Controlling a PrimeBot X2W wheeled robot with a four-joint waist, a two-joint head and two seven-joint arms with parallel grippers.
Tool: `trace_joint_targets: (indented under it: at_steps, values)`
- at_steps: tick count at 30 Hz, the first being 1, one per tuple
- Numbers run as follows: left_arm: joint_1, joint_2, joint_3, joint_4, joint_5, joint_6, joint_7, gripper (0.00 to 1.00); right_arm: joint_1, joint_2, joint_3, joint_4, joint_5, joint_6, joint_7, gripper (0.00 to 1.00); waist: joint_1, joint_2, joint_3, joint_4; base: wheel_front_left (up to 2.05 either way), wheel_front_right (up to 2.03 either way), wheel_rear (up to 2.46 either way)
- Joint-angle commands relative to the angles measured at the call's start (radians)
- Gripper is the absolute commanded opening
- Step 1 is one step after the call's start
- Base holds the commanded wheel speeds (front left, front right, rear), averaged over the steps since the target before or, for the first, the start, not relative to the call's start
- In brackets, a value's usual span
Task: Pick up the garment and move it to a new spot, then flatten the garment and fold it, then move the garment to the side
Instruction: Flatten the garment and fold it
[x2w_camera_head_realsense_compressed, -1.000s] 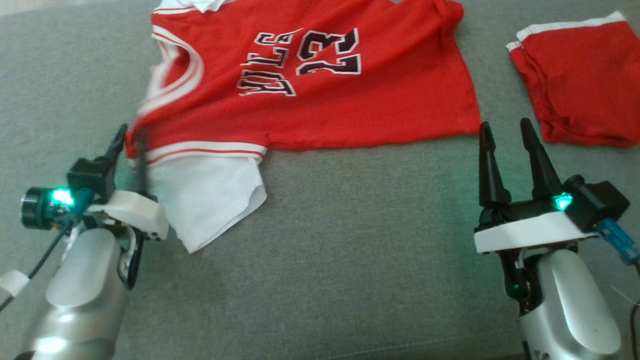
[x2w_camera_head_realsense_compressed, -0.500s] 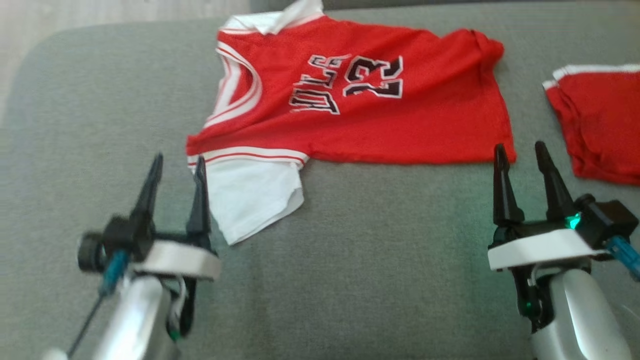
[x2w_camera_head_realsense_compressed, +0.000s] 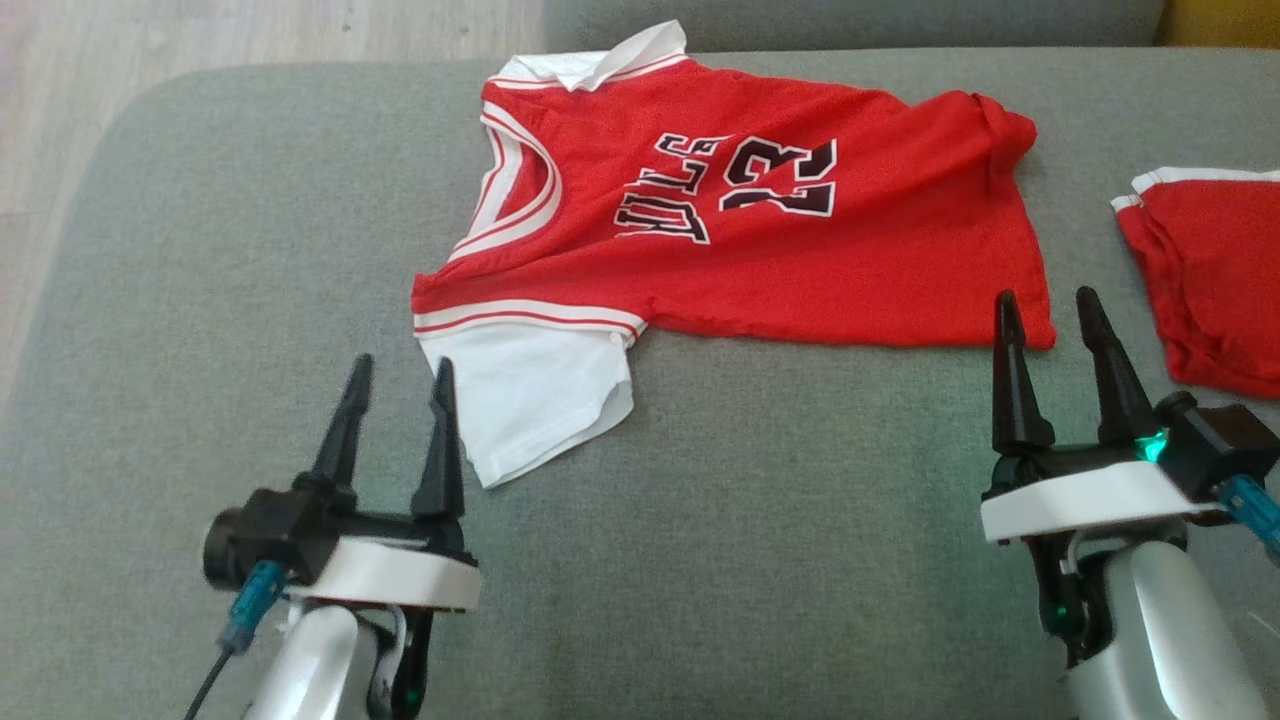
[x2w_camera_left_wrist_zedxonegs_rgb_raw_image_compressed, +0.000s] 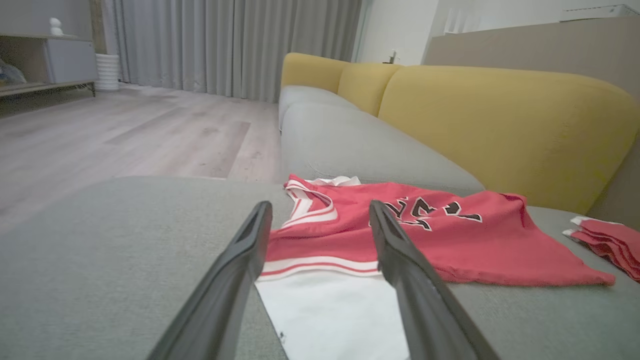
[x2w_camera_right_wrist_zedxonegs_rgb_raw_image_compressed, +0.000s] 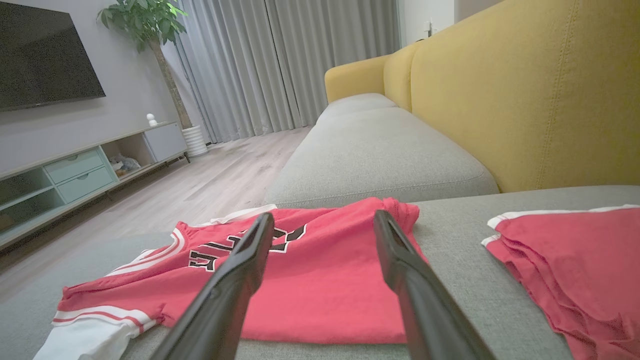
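left hand (x2w_camera_head_realsense_compressed: 402, 362) apart | right hand (x2w_camera_head_realsense_compressed: 1044, 294) apart | jersey (x2w_camera_head_realsense_compressed: 800, 270) on sofa (x2w_camera_head_realsense_compressed: 750, 520) | right wrist view: television (x2w_camera_right_wrist_zedxonegs_rgb_raw_image_compressed: 45, 55)

The head view looks steeply down on the sofa seat (x2w_camera_head_realsense_compressed: 750, 560); both wrist views look low across it, all sharing the jersey (x2w_camera_head_realsense_compressed: 740, 275).

The room is softly and evenly lit, rather dim, with the curtains (x2w_camera_right_wrist_zedxonegs_rgb_raw_image_compressed: 240, 65) drawn and no hard shadows. The jersey (x2w_camera_head_realsense_compressed: 800, 280) lays only a thin edge of shade on the grey sofa (x2w_camera_head_realsense_compressed: 700, 520). From above everything looks a little hazy, and the left gripper (x2w_camera_head_realsense_compressed: 402, 362) is slightly smeared. A small green lamp (x2w_camera_head_realsense_compressed: 1150, 445) glows on the right gripper (x2w_camera_head_realsense_compressed: 1045, 295). In the wrist views the near fingers (x2w_camera_left_wrist_zedxonegs_rgb_raw_image_compressed: 235, 280) are out of focus and swollen by the wide lens.
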Motion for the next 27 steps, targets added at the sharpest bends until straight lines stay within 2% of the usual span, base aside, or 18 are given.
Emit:
trace_joint_targets:
  at_steps: [1,4,8,18,22,25,26,27]
  values:
    - [-0.027,-0.001,0.025,-0.009,-0.005,-0.019,-0.009,1.0,-0.014,-0.002,0.025,-0.039,0.001,-0.001,-0.008,1.0,0.0001,0.0,0.009,-0.005,0.0,0.0,0.0]
    - [-0.04,0.003,0.019,0.064,-0.012,-0.028,0.006,1.0,-0.018,-0.002,0.028,-0.038,0.0,-0.001,-0.009,1.0,0.0001,0.0,0.024,-0.017,0.0,0.0,0.0]
    - [-0.08,0.006,0.011,0.195,-0.024,-0.03,0.076,1.0,-0.025,-0.002,0.019,-0.035,0.008,-0.001,-0.017,1.0,0.0001,0.0,0.057,-0.036,0.0,0.0,0.0]
    - [-0.15,0.007,-0.008,0.352,-0.045,-0.057,0.139,1.0,-0.045,-0.002,0.02,-0.02,0.013,-0.001,-0.035,1.0,0.0001,0.0,0.105,-0.068,0.0,0.0,0.0]
    - [-0.16,0.008,-0.008,0.392,-0.046,-0.03,0.18,1.0,-0.048,-0.002,0.019,-0.012,0.014,-0.001,-0.04,1.0,0.0001,0.0,0.108,-0.075,0.0,0.0,0.0]
    - [-0.164,0.012,-0.017,0.412,-0.049,-0.032,0.217,0.98,-0.051,-0.002,0.021,-0.006,0.016,-0.001,-0.043,1.0,0.0001,0.0,0.107,-0.079,0.0,0.0,0.0]
    - [-0.164,0.014,-0.023,0.417,-0.049,-0.038,0.228,0.49,-0.053,-0.002,0.021,-0.004,0.016,-0.001,-0.044,1.0,0.0001,0.0,0.106,-0.08,0.0,0.0,0.0]
    - [-0.164,0.016,-0.028,0.419,-0.049,-0.044,0.236,0.07,-0.054,-0.002,0.022,-0.002,0.017,-0.001,-0.045,1.0,0.0001,0.0,0.105,-0.081,0.0,0.0,0.0]
